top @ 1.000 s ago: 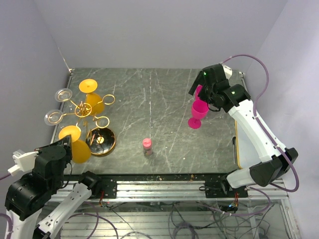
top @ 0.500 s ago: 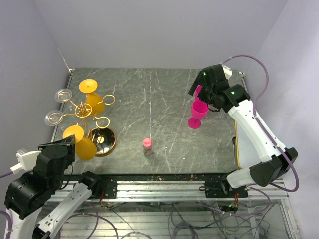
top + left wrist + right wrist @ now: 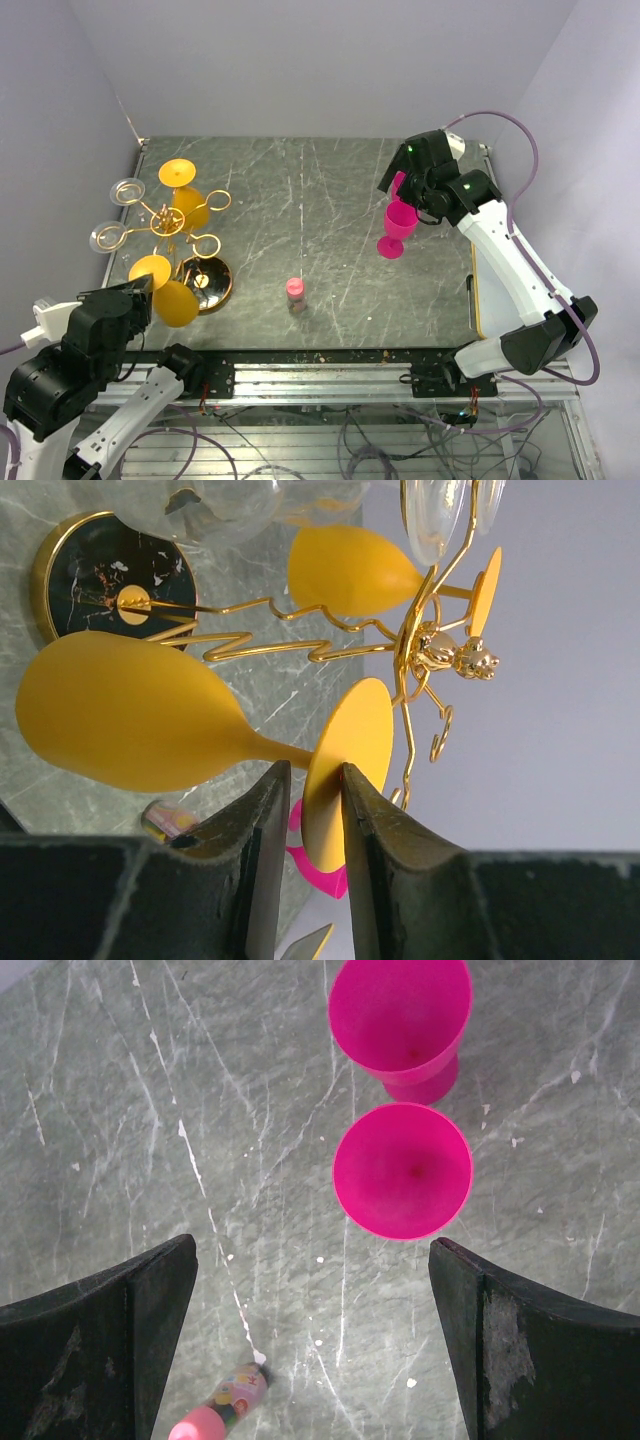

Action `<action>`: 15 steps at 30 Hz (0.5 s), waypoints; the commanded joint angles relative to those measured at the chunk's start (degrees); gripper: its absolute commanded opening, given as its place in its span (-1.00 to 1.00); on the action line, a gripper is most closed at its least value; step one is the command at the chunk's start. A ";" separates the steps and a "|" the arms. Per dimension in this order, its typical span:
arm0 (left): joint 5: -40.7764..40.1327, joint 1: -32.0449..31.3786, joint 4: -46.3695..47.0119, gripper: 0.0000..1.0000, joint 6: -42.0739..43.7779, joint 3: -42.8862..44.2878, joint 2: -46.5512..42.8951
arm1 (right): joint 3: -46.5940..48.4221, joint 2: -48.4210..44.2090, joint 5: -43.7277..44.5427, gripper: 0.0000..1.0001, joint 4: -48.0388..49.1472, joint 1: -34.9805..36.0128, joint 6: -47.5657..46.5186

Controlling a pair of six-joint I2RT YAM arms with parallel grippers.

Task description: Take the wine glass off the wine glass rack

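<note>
here, left end effector [image 3: 316,780] astride wine glass [image 3: 130,715], grip unclear, right end effector [image 3: 310,1250] released

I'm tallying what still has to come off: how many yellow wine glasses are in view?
2. One yellow glass hangs on the far side of the gold rack; the other yellow glass is at its near side, stem at the left gripper. None looks hidden.
</note>
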 commanded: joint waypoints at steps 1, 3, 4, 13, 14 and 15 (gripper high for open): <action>2.04 -0.19 -2.21 -0.27 -0.99 0.64 0.52 | -0.38 -0.90 0.63 0.99 -0.39 0.09 0.39; 2.06 -0.19 -2.21 -0.31 -1.22 0.87 0.37 | -0.31 -0.90 0.84 0.99 -0.40 0.09 0.43; 1.90 -0.17 -2.21 -0.35 -1.24 1.17 0.39 | -0.30 -0.94 0.67 0.99 -0.42 0.09 0.31; 1.97 -0.17 -2.06 -0.40 -1.49 3.06 0.42 | -0.58 -1.86 0.48 0.99 0.17 0.09 0.04; 2.32 -0.19 -1.85 -0.40 -1.60 2.91 0.31 | -0.65 -1.79 0.44 0.99 0.21 0.09 0.05; 2.49 -0.19 -1.78 -0.42 -1.70 2.74 0.20 | -0.72 -1.78 0.42 0.99 0.21 0.09 0.05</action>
